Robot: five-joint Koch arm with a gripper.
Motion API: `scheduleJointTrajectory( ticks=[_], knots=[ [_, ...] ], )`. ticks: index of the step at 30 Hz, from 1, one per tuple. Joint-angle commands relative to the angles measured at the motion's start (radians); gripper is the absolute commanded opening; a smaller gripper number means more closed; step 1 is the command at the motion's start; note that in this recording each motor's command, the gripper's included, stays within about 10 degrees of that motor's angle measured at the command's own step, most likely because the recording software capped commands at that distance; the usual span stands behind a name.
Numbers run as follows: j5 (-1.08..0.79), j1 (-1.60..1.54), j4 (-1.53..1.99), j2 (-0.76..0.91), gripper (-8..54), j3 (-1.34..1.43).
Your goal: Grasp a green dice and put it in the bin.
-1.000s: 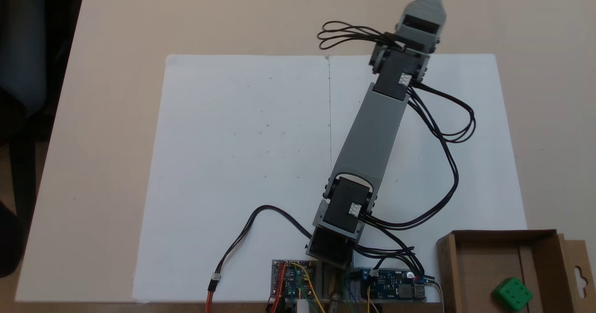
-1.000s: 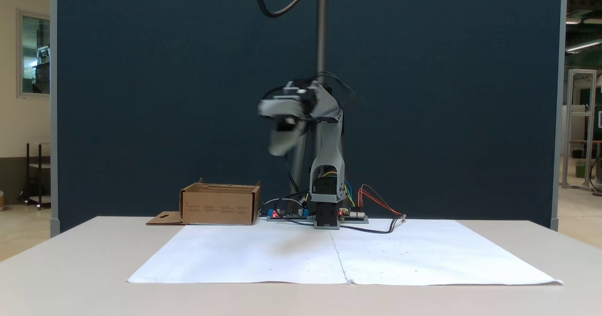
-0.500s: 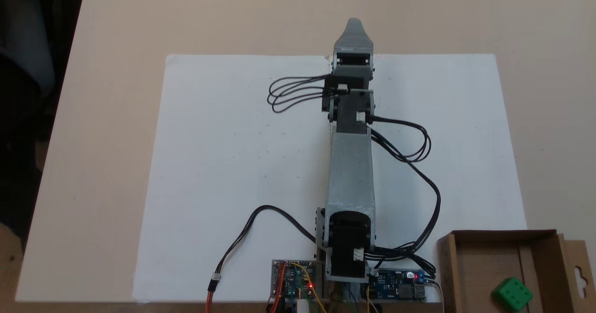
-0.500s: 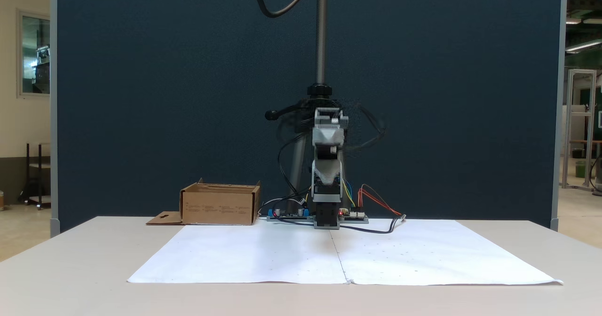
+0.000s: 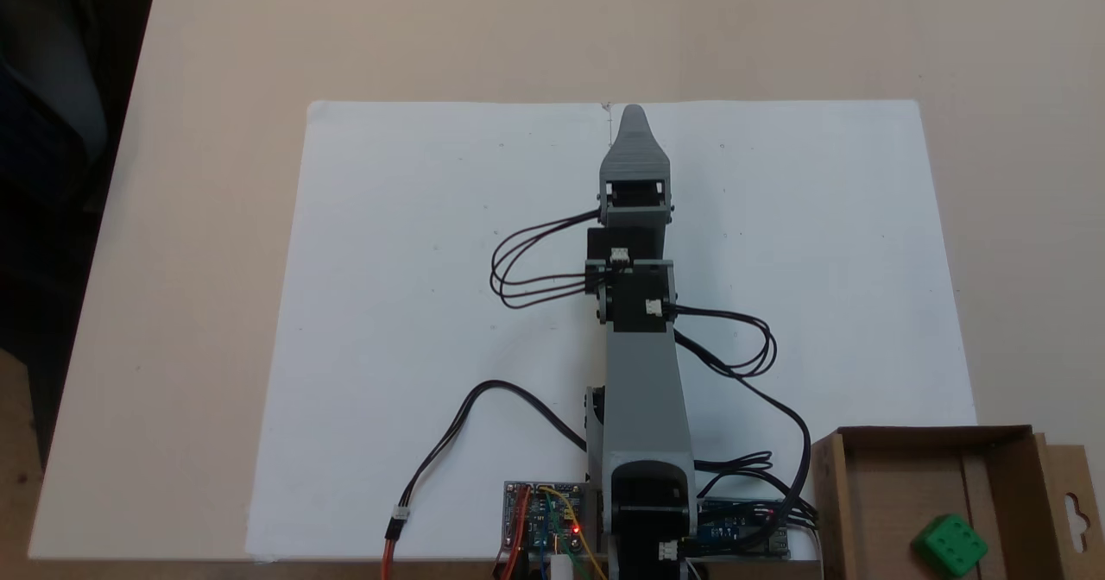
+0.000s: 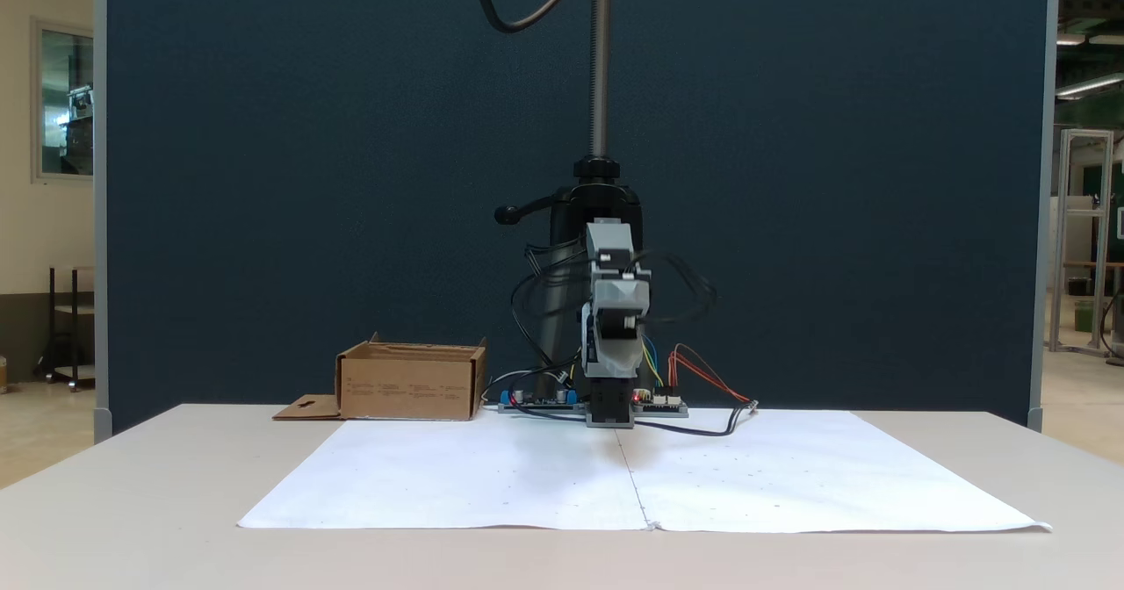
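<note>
Tool (image 5: 633, 114) is pointing straight out over the middle seam of the white sheet (image 5: 414, 304), carrying nothing; from above its jaws are lying one behind the other, so I cannot tell whether they are spread or pressed together; in a fixed view the tool (image 6: 612, 366) is hanging low in front of the arm base; versus 1 s ago the arm is swinging back from the bin side to centre and folding in toward its base, tip now about at the sheet's far edge; green dice (image 5: 950, 545) is sitting inside the bin (image 5: 872, 442) at the bench (image 5: 216, 174) corner, same spot as 1 s ago; my read: drop is done, arm is retreating to rest; nothing left to grasp on the sheet.
</note>
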Motion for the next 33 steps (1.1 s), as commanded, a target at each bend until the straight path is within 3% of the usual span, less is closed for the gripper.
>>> scheduleJointTrajectory(
  ticks=[1, 18, 33],
  knots=[
    [0.061, -0.014, -0.167, 0.071, 44.4, 0.026],
    [0.055, -0.003, -0.728, 0.127, 44.3, 0.520],
    [0.040, -0.008, -1.175, 0.127, 44.8, 0.526]
  ],
)
